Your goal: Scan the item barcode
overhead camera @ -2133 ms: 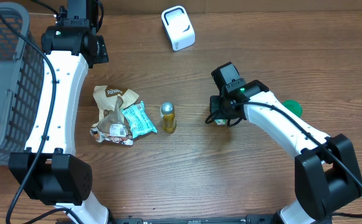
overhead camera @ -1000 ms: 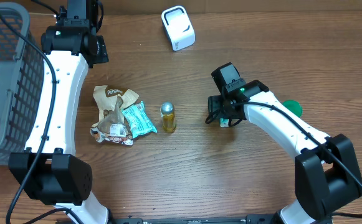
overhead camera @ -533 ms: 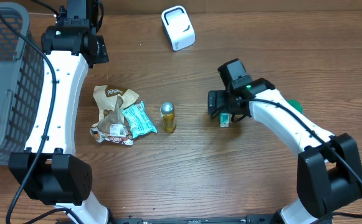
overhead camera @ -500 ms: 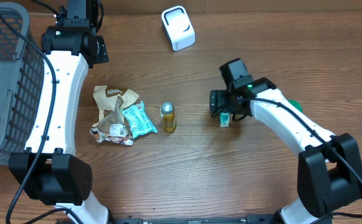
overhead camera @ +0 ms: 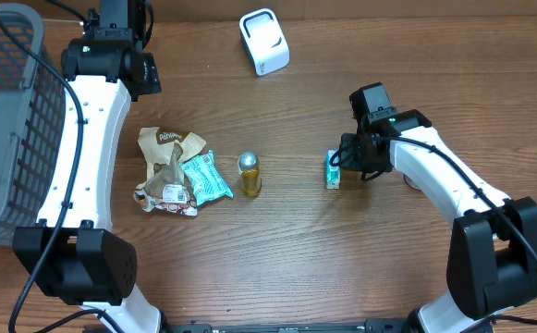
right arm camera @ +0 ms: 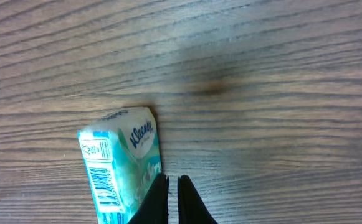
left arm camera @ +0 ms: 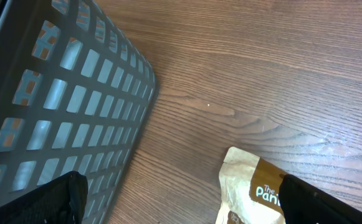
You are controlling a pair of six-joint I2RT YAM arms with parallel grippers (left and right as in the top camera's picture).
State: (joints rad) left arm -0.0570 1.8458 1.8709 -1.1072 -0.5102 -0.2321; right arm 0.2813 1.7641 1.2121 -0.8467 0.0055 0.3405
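Observation:
The item, a teal Kleenex tissue pack (overhead camera: 333, 170), lies on the wooden table right of centre. In the right wrist view the tissue pack (right arm camera: 121, 168) shows a barcode (right arm camera: 103, 184) along its left side. My right gripper (right arm camera: 172, 178) is shut with nothing between its fingers, and one finger lies along the pack's right edge. From overhead the right gripper (overhead camera: 348, 166) sits just right of the pack. The white scanner (overhead camera: 264, 42) stands at the far middle. My left gripper (left arm camera: 181, 183) is open, high at the far left, over bare wood between a basket and a paper bag.
A grey mesh basket (overhead camera: 0, 120) fills the left edge. A crumpled brown popcorn bag (overhead camera: 164, 168), a teal snack packet (overhead camera: 205, 177) and a small yellow bottle (overhead camera: 250, 175) lie left of centre. The same basket (left arm camera: 56, 106) and bag (left arm camera: 255, 186) show in the left wrist view.
My right gripper has drawn back to the right off the tissue pack and closed empty; the pack now lies free on the table. The left arm has not moved.

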